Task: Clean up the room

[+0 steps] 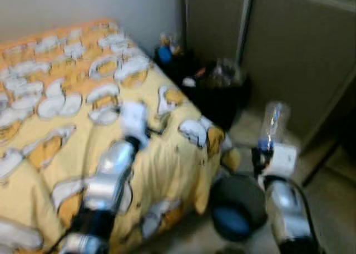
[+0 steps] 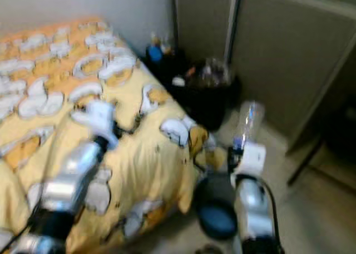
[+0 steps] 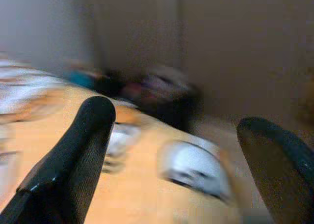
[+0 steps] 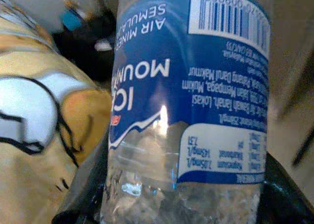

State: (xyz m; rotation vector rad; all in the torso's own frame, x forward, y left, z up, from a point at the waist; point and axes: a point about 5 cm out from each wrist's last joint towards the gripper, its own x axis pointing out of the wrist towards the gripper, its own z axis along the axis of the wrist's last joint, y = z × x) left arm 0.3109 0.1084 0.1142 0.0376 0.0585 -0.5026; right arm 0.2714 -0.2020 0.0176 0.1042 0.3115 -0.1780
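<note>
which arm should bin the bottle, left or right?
Right. The right gripper already holds the plastic bottle and sits nearer the black trash bin. The left gripper is open over the bed.

Bed (image 1: 67, 126) under yellow patterned blanket (image 1: 167, 154)

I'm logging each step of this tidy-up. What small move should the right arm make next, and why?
Probably carry the water bottle back and left toward the round black bin close by. The right gripper holds the bottle upside down over the floor, beside the bin, which appears empty.
</note>
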